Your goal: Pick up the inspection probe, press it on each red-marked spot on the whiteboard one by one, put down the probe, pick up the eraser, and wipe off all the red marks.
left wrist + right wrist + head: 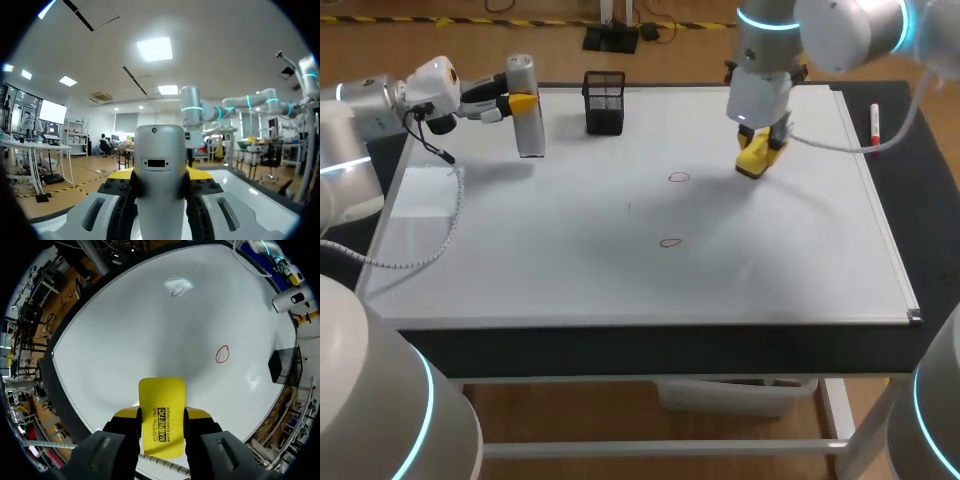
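Left gripper is clamped on the probe, which stands upright between its fingers. Right gripper is clamped on the yellow eraser, held over the whiteboard. One red mark lies near the eraser. A second mark lies farther off. A mesh cup sits between the grippers, nearer the left.

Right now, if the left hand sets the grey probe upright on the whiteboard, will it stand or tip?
The probe looks tall and narrow, so upright it would probably tip easily. Its shell seems rigid and smooth, so it may slide on the glossy whiteboard. The left hand should probably lay it flat.
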Motion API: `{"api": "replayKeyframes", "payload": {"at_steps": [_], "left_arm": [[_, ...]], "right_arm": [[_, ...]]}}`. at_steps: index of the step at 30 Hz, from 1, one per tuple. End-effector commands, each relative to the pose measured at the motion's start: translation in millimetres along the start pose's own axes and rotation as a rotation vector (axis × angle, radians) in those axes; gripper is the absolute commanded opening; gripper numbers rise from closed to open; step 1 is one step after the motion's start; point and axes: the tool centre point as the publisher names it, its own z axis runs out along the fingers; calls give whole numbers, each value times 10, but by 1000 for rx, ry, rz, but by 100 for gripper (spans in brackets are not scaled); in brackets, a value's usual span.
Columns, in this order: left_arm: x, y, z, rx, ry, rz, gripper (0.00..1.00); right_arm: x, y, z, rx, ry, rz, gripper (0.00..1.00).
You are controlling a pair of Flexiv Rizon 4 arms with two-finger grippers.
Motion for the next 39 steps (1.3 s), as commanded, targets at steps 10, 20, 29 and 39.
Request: {"api": "replayKeyframes", "payload": {"at_steps": [10,20,29,39], "left_arm": [[19,-19,6,-2,-5,2,0],[19,-19,6,-2,-5,2,0],[19,-19,6,-2,-5,2,0],[19,-19,6,-2,-5,2,0]], "right_arm": [[-702,450,112,27,116,-243,0],[-1026,781,222,40,130,-435,0],[-1110,907,277,47,103,-522,0],[-1201,982,309,38,64,-560,0]]}}
